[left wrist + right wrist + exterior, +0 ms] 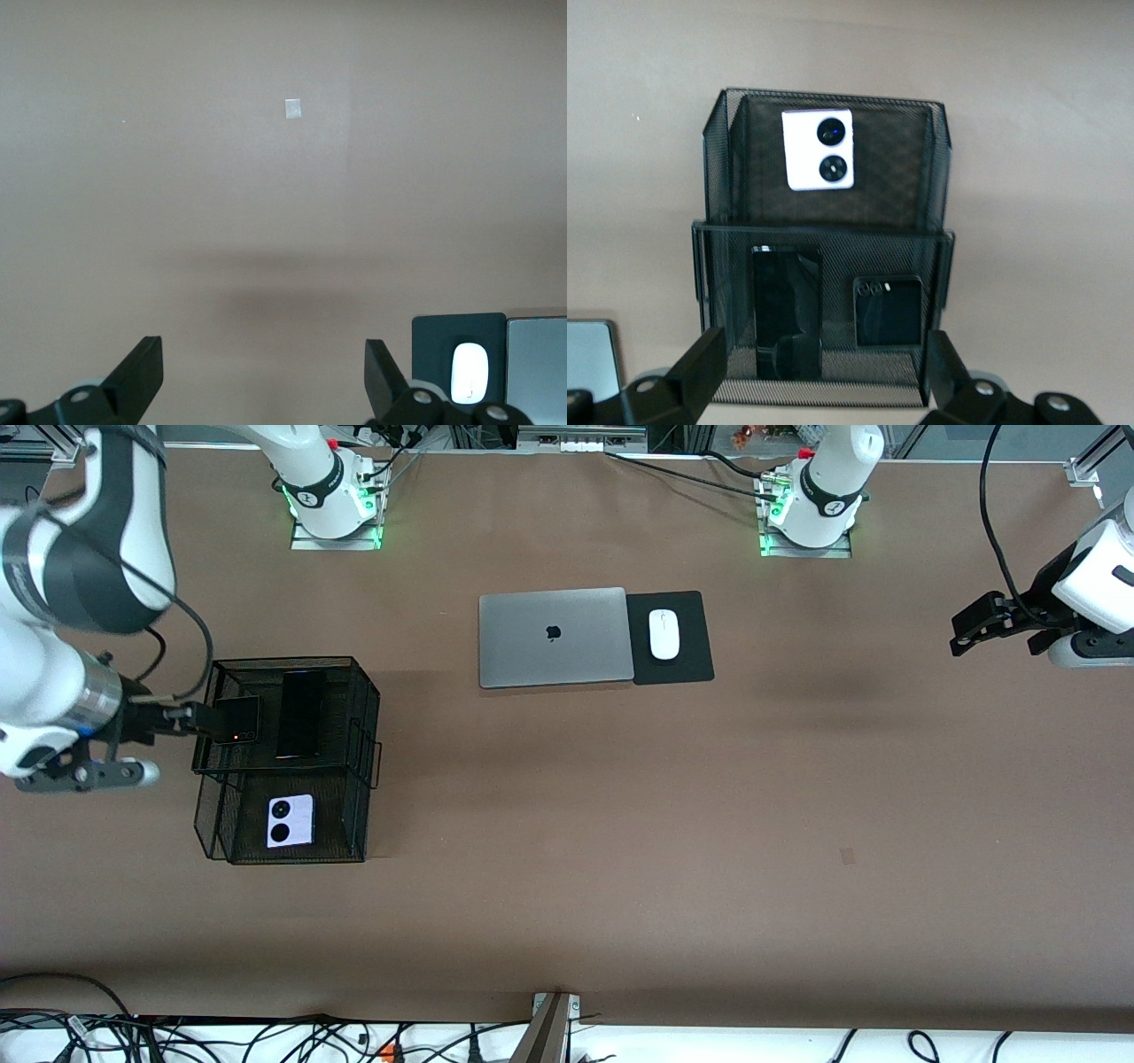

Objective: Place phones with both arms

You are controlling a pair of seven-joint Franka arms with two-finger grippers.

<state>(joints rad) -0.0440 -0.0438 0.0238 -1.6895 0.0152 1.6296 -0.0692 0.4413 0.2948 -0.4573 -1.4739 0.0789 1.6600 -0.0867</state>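
Now both end effectors agape: right end effector (197, 717) over mesh basket (363, 717), left end effector (974, 633) over bare table (709, 824).

three phones (301, 713) lie in a black mesh rack (365, 717); both grippers (182, 717) hover apart, fingers spread.

Three phones (301, 713) flat in black mesh rack (368, 735).

Front view: left arm's white links (1103, 571) cut off by the frame's right edge. Left wrist view: closed grey laptop (538, 354) cropped at lower right; small pale square mark (293, 108) on the brown table, too small to identify. Right wrist view: grey laptop corner cropped, lower left.
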